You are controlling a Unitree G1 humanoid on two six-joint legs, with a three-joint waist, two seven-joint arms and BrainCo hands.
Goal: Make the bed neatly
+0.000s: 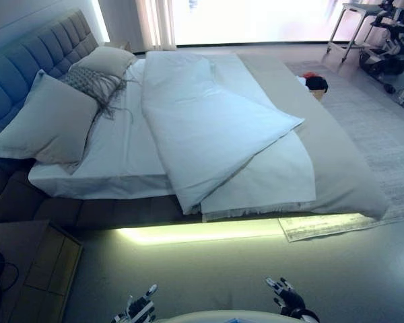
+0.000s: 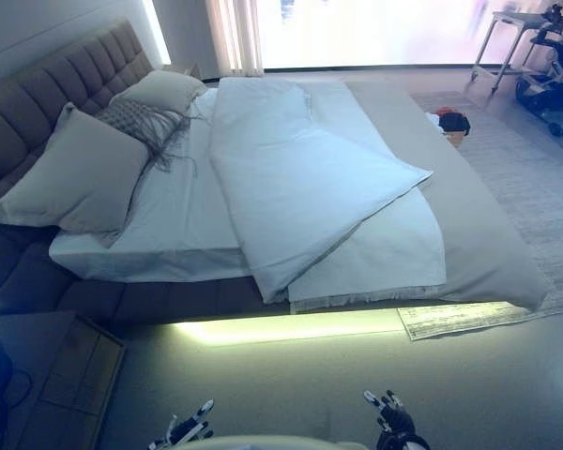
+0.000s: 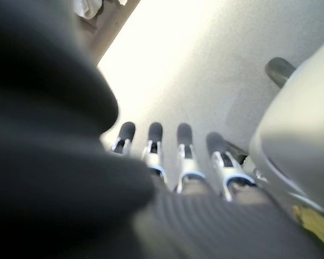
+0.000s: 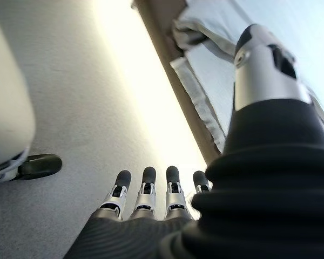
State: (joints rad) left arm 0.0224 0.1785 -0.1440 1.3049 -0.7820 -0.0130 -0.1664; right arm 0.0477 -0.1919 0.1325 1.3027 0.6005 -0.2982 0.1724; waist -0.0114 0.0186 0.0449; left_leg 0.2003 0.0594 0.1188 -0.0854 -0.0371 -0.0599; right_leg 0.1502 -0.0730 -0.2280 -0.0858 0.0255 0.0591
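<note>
A bed (image 1: pixel 87 212) with a tufted headboard (image 1: pixel 34 60) stands ahead of me. Its white duvet (image 1: pixel 202 128) lies crooked, one corner folded diagonally over the middle, on a beige blanket (image 1: pixel 337 161) that hangs over the foot end. The white sheet (image 1: pixel 121 151) is bare on the near left side. Two pillows (image 1: pixel 50 121) and a grey fringed throw (image 1: pixel 94 84) sit by the headboard. My left hand (image 1: pixel 138 309) and right hand (image 1: pixel 286 296) hang low at the bottom edge of the eye views, above the floor and well short of the bed, fingers straight, holding nothing.
A wooden bedside table (image 1: pixel 34 269) stands at lower left. A pale rug (image 1: pixel 384 141) lies beyond the foot of the bed, with a dark bundle (image 1: pixel 315 83) on it. A metal cart (image 1: pixel 357 27) and equipment stand at the far right. A light strip glows under the bed frame (image 1: pixel 195 232).
</note>
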